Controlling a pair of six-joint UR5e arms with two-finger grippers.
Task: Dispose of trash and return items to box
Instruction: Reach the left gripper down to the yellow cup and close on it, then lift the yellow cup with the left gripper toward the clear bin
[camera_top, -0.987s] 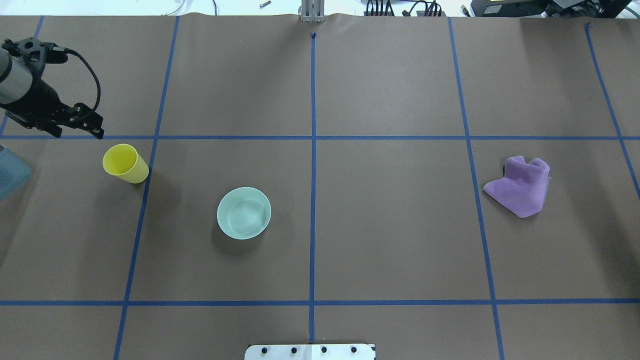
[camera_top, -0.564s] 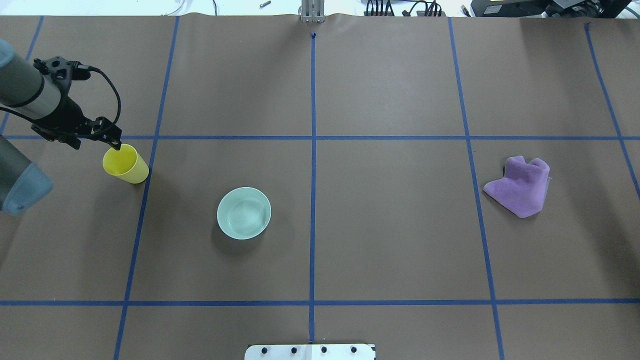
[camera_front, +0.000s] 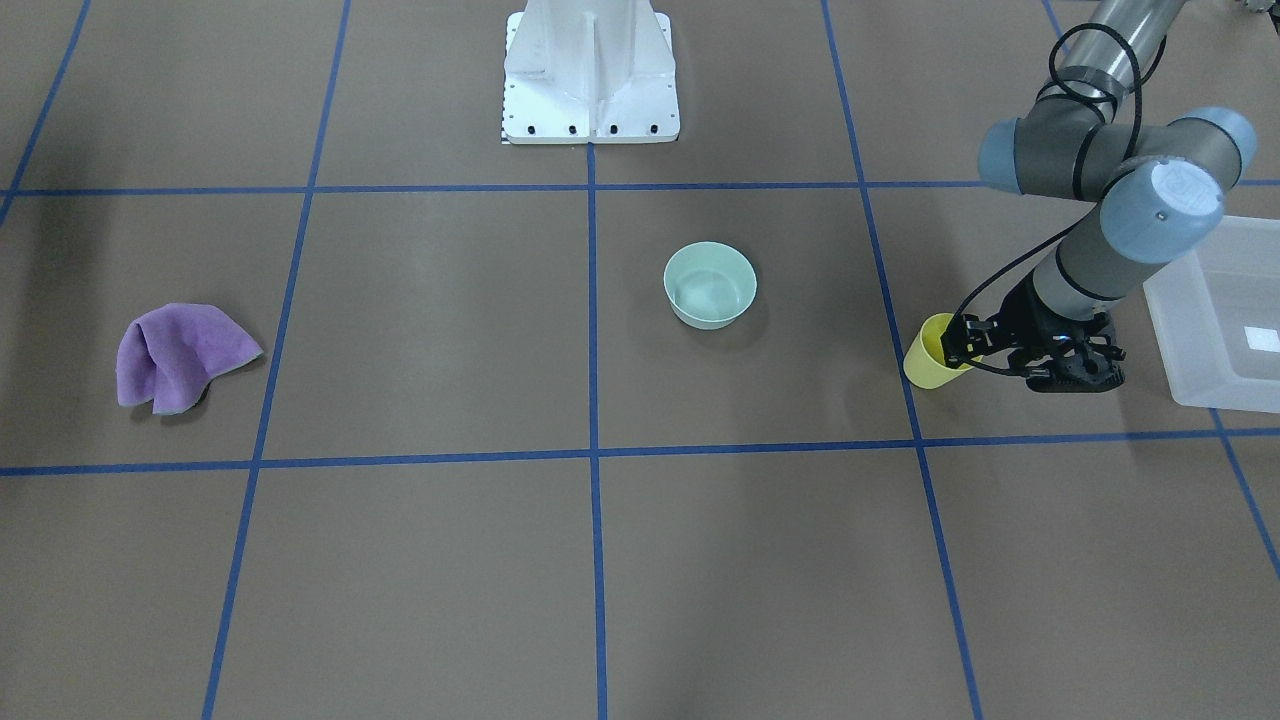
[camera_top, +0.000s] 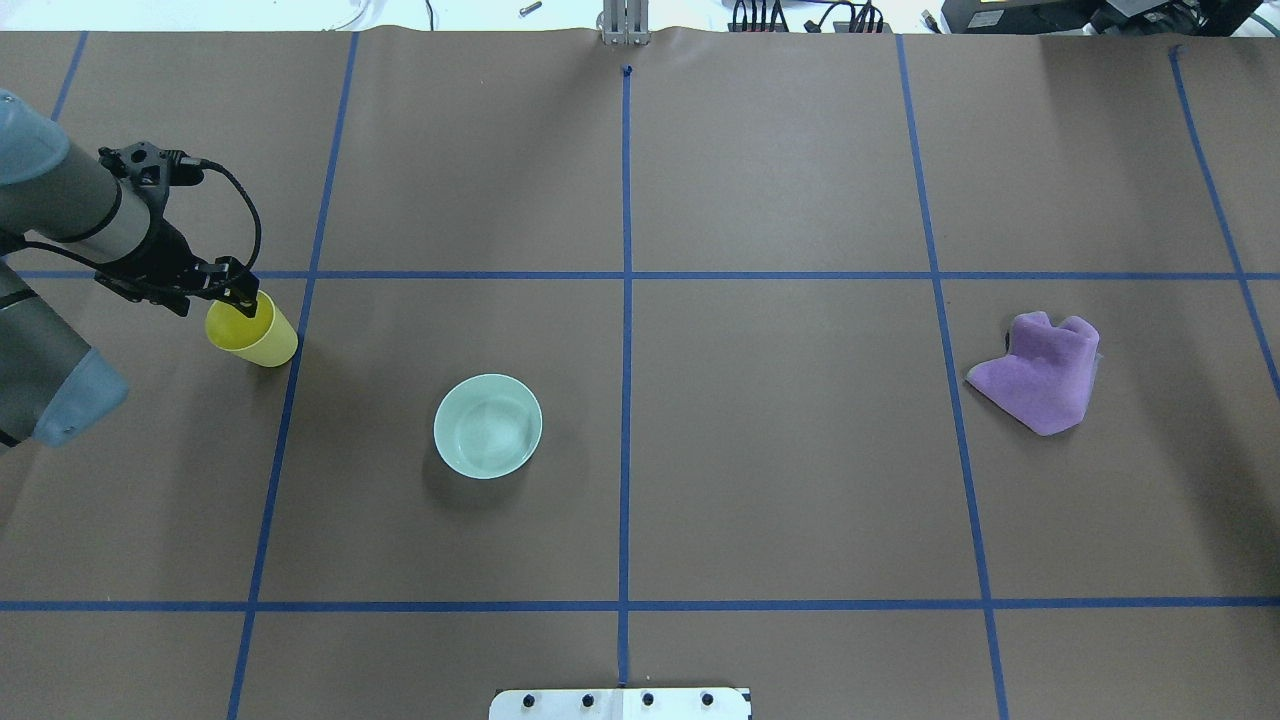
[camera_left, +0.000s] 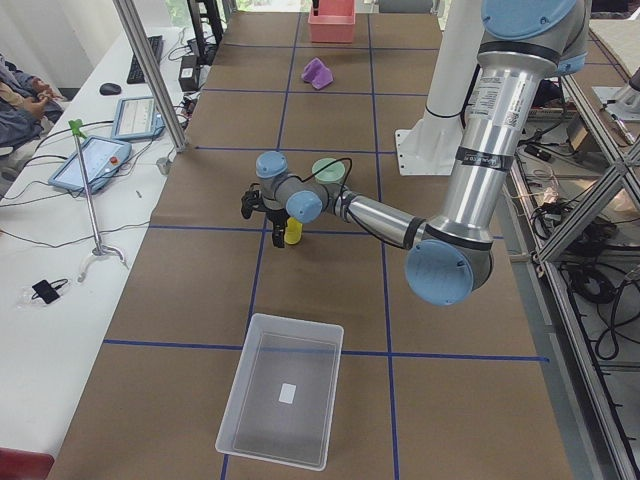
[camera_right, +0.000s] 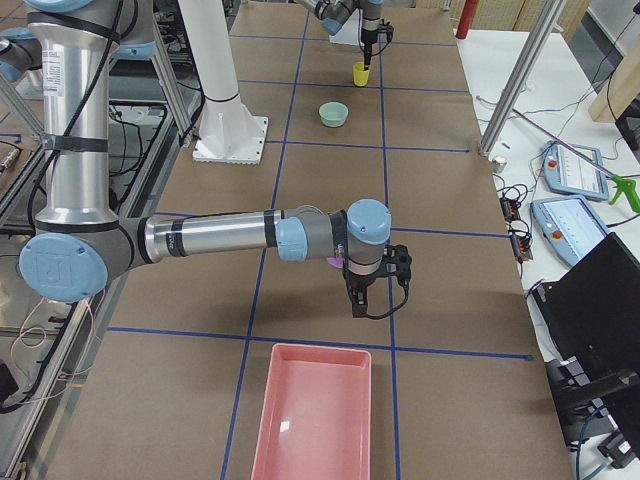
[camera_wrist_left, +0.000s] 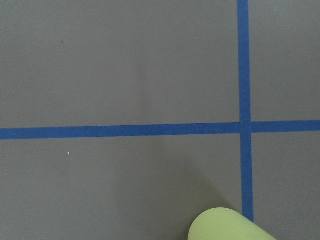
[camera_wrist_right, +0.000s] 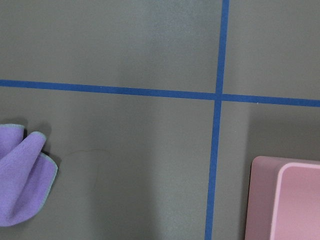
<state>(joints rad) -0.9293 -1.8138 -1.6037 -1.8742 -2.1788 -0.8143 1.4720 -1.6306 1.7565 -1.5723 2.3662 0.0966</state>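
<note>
The yellow tapered plastic cup (camera_top: 255, 335) stands upright at the left of the surface (camera_top: 780, 500), just inside a corner where blue tape lines (camera_top: 626, 400) cross. The left end effector (camera_top: 220, 290) hangs over it with its fingers spread: one dips into the cup's mouth and the other sits outside its left wall. Whether either touches the wall cannot be told.

The pale mint-green round plastic bowl (camera_top: 488, 426) sits mouth up, to the right of the cup and nearer the robot, well apart from it. The translucent whitish rectangular plastic bin (camera_left: 232, 420) lies at the surface's left end, beyond the cup, with a small white rectangle showing on its floor. A pink rectangular plastic tray (camera_right: 262, 420) lies at the right end.

The surface is brown paper, divided into a grid by the tape. A purple crumpled cloth (camera_top: 1040, 380) lies on its right half. The white metal robot base (camera_front: 590, 70) stands at the middle of the near edge. Along the far side, a white bench (camera_left: 60, 250) carries tablets (camera_left: 95, 160) and a keyboard (camera_left: 145, 58).

The right end effector (camera_right: 356, 300) hovers between the cloth and the pink tray. It shows only from the side, so I cannot tell whether its fingers are spread or together. Its wrist hides most of the cloth there. Neither wrist view shows any fingers. The left wrist view cuts the cup off at its bottom edge, and the front view cuts the bin off at its right edge.
</note>
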